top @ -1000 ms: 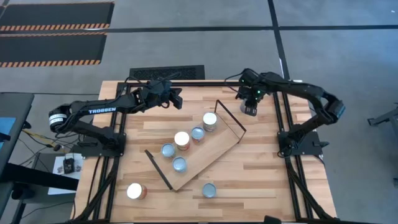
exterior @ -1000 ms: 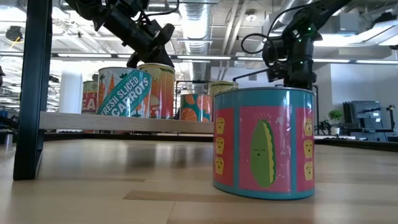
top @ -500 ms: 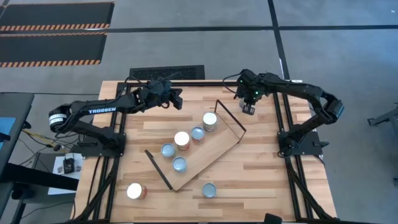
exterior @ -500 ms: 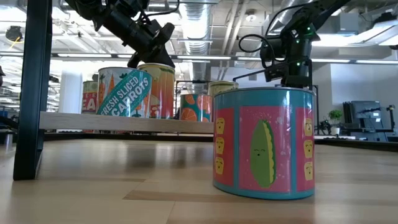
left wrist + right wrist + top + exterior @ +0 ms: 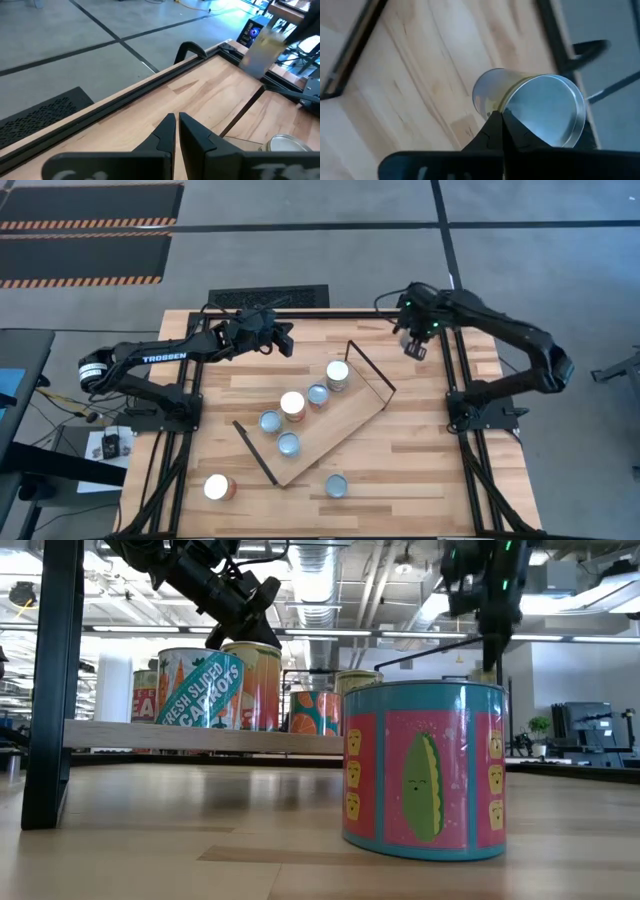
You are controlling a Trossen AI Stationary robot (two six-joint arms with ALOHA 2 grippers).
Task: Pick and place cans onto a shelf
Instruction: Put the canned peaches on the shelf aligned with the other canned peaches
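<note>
The shelf (image 5: pixel 345 418) is a long light-wood board lying slantwise mid-table, with several cans standing on it, among them a white-topped can (image 5: pixel 338 372). Two more cans stand on the tabletop near the front: a white-topped one (image 5: pixel 218 487) and a blue-grey one (image 5: pixel 336 485), which shows close up as the corn-label can (image 5: pixel 425 768). My right gripper (image 5: pixel 415 348) hangs over the table's far right corner, shut on a silver-topped can (image 5: pixel 540 107). My left gripper (image 5: pixel 286 340) hovers shut over the far left, holding nothing. My right gripper pinches the rim of the can's silver top (image 5: pixel 506 111) between its two fingers. The fingers come from above, pointing steeply down. The can hangs tilted below them, clear of the tabletop; its yellow-labelled side (image 5: pixel 492 90) points away and down.
Black wire brackets (image 5: pixel 368 367) stand at the shelf's short ends. A black frame rail (image 5: pixel 330 313) runs along the table's far edge, and both arm bases (image 5: pixel 485 408) stand at the sides. Bare wood lies between the shelf and the right edge.
My right gripper has taken hold of the can at the far right, risen, and shifted toward the table's right edge. The can has come up off the tabletop with it and now hangs tilted.
</note>
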